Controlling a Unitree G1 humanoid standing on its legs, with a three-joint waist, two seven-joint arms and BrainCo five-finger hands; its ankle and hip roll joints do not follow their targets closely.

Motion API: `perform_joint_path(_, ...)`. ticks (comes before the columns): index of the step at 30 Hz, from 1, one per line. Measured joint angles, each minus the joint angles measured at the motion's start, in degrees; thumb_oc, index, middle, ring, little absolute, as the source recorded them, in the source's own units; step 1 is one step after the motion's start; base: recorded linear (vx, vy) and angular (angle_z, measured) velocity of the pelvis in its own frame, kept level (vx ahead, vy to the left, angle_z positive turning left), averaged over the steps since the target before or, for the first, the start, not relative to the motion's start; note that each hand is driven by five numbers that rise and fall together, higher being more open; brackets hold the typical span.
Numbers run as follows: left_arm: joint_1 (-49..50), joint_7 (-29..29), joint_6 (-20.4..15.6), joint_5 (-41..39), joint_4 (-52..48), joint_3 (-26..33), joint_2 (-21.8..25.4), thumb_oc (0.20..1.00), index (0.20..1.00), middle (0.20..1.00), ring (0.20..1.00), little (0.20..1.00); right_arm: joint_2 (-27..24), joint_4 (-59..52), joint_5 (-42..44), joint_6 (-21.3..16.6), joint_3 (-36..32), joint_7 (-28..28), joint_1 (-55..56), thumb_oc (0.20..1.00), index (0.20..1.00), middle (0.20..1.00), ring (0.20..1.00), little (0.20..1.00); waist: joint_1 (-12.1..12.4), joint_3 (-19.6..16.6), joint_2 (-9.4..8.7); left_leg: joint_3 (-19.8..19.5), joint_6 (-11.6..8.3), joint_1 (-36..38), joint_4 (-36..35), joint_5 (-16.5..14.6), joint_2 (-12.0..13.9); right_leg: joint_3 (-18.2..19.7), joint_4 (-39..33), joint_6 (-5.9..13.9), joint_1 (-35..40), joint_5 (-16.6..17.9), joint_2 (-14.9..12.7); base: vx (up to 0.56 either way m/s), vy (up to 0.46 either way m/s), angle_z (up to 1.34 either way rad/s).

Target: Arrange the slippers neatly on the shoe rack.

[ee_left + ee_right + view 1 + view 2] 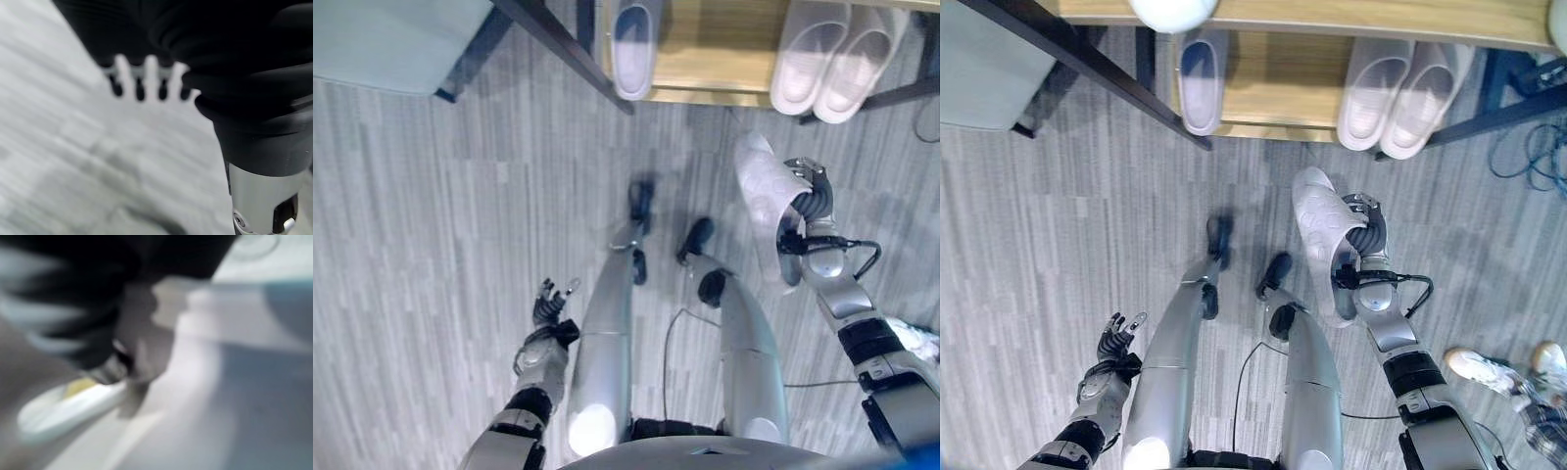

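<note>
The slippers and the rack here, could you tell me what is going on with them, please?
The right hand is shut on a white slipper, held above the floor in front of the rack. A single slipper and a pair already sit on its lower shelf. The left hand hangs open and empty. A person's shoes show at the right.

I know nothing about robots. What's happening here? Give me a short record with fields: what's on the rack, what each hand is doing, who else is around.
rack: wooden shelf on dark legs, ahead of the robot
on the rack: single slipper at left; slipper pair side by side at right
right hand: curled round a white slipper, held above the floor, short of the rack
left hand: low by the robot's side, fingers relaxed, holding nothing
floor: grey planks
bystander: person's shoes at lower right
</note>
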Motion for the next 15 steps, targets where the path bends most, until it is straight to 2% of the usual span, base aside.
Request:
perform_joint_path(2,-0.07,0.82,0.59,0.07,4.31,0.28,-0.23,1.0,1.0,1.0,1.0,1.0,1.84,1.22,-0.05,-0.79,0.03,0.12,0.71,0.2,0.2,0.2,0.2,0.2,-0.45,-0.06,-0.01,-0.99,2.13,2.62,2.75,0.97,-0.11,-0.12,2.04,-0.38,2.71,-2.34,-0.04,0.27,0.138,-0.21)
perform_joint_path(3,-0.01,1.03,0.91,0.1,4.62,0.2,-0.26,1.0,1.0,1.0,1.0,1.0,2.11,1.45,-0.05,-0.72,-0.08,0.13,1.26,0.2,0.2,0.2,0.2,0.2,-0.86,-0.2,-0.26,-0.37,3.25,3.67,3.81,1.48,-0.89,-0.03,3.86,0.34,2.74,-3.61,-1.01,0.16,0.11,0.09)
perform_joint_path(4,-0.06,1.09,1.03,0.11,3.94,0.11,-0.27,1.0,1.0,1.0,1.0,1.0,1.84,1.48,-0.03,-0.63,-0.27,0.11,1.9,0.2,0.2,0.2,0.2,0.2,-2.19,-0.13,-0.51,-0.2,6.06,4.43,3.53,2.82,-2.41,0.04,7.23,1.35,2.2,-5.13,-2.75,0.13,0.106,0.29)
perform_joint_path(5,0.17,1.14,0.9,0.12,2.35,-0.33,-0.26,1.0,1.0,1.0,1.0,1.0,1.28,1.51,-0.03,-0.33,-0.49,0.14,2.27,0.2,0.2,0.2,0.2,0.2,-3.2,-0.12,-0.52,0.6,8.22,4.77,3.43,5.7,-3.05,1.18,10.94,1.74,1.03,-6.29,-4.05,0.07,0.052,0.29)
perform_joint_path(6,0.28,1.12,0.29,0.14,-1.29,-0.35,0.31,1.0,1.0,1.0,1.0,1.0,1.46,1.51,-0.03,0.17,-0.68,0.21,2.68,0.2,0.2,0.2,0.2,0.2,-3.99,0.12,-0.96,1.96,11.34,4.78,4.75,8.51,-3.35,3.52,15.27,3.07,-0.63,-6.64,-5.31,0.24,0.008,0.14)
perform_joint_path(7,-0.46,1.12,0.14,0.16,-3.76,-0.57,0.71,1.0,1.0,1.0,1.0,1.0,1.61,1.55,-0.04,0.19,-1.23,0.21,2.57,0.2,0.2,0.2,0.2,0.2,-4.23,0.18,-0.91,2.24,12.65,5.02,5.25,7.83,-3.61,5.56,20.34,6.48,-3.1,-4.3,-6.47,0.26,-0.111,-0.04)
perform_joint_path(8,-0.79,1.08,-0.06,0.18,-5.16,-0.84,1.03,1.0,1.0,1.0,1.0,1.0,1.79,1.51,-0.04,0.2,-1.0,0.37,2.5,0.2,0.2,0.2,0.2,0.2,-4.2,0.17,-0.86,2.33,12.74,5.76,4.84,6.97,-3.56,6.51,22.2,8.94,-4.9,-4.66,-7.88,0.31,-0.172,-0.16)
perform_joint_path(9,-1.2,1.13,-0.6,0.23,-5.15,-1.3,1.02,1.0,1.0,1.0,1.0,1.0,1.86,1.67,-0.04,0.18,-0.56,0.49,2.25,0.2,0.2,0.2,0.2,0.2,-3.78,0.13,-1.02,2.65,11.37,6.65,4.07,6.12,-3.77,7.81,19.01,10.03,-5.2,-5.14,-9.73,0.22,-0.296,-0.31)
perform_joint_path(10,-2.5,1.32,-0.74,0.24,-4.81,-1.73,1.26,1.0,1.0,1.0,1.0,1.0,1.73,2.39,-0.03,0.23,-0.58,0.77,0.35,0.2,0.2,0.2,0.2,0.2,-4.06,-0.06,0.08,3.05,11.38,6.82,4.36,5.21,-4.22,10.88,2.02,12.59,-4.11,-1.54,-14.18,0.16,-0.291,-0.19)
perform_joint_path(11,-3.42,1.42,-0.91,0.28,-4.46,-1.6,1.68,1.0,1.0,1.0,1.0,1.0,1.62,3.06,-0.12,0.29,-0.59,0.69,-0.41,0.2,0.2,0.2,0.2,0.2,-4.36,0.37,0.57,2.18,11.85,6.96,5.42,4.63,-4.47,12.56,-3.23,14.05,-3.54,1.06,-16.31,0.14,-0.285,0.06)
perform_joint_path(12,-4.71,1.69,-0.96,0.34,-3.9,-1.72,1.95,1.0,1.0,1.0,1.0,1.0,1.58,4.86,-0.52,0.88,-0.61,0.65,-0.95,0.2,0.2,0.2,0.2,0.2,-4.56,0.39,0.52,1.66,10.66,7.3,6.44,3.5,-4.86,13.25,-7.93,16.36,-2.78,4.48,-18.34,0.05,-0.169,0.36)
perform_joint_path(13,-4.67,2.39,-1.22,0.91,-5.06,-1.78,2.63,1.0,1.0,1.0,1.0,1.0,1.67,4.96,-0.64,1.37,-0.69,0.57,-0.59,0.2,0.2,0.2,0.2,0.2,-4.59,0.23,0.92,0.2,10.61,6.75,8.39,2.94,-5.18,15.91,-8.95,16.38,-2.29,5.99,-17.9,0.02,-0.106,0.64)
perform_joint_path(14,-4.11,2.8,-1.7,1.36,-7.33,-1.51,3.18,1.0,1.0,1.0,1.0,1.0,1.72,2.52,-0.69,1.3,-1.22,0.11,1.71,0.2,0.2,0.2,0.2,0.2,-5.23,0.04,1.37,-2.1,9.94,5.46,10.61,1.79,-5.27,18.18,-6.23,16.49,-2.53,6.36,-16.56,0.0,-0.196,1.0)
perform_joint_path(15,-3.99,2.96,-2.33,1.59,-8.49,-1.7,4.4,1.0,1.0,1.0,1.0,1.0,2.06,0.72,-1.13,1.03,-1.39,0.04,3.83,0.2,0.2,0.2,0.2,0.2,-5.68,-0.08,0.34,-2.9,9.86,4.67,11.6,1.71,-5.62,16.73,-3.63,15.87,-2.63,6.65,-16.6,0.01,-0.263,1.37)
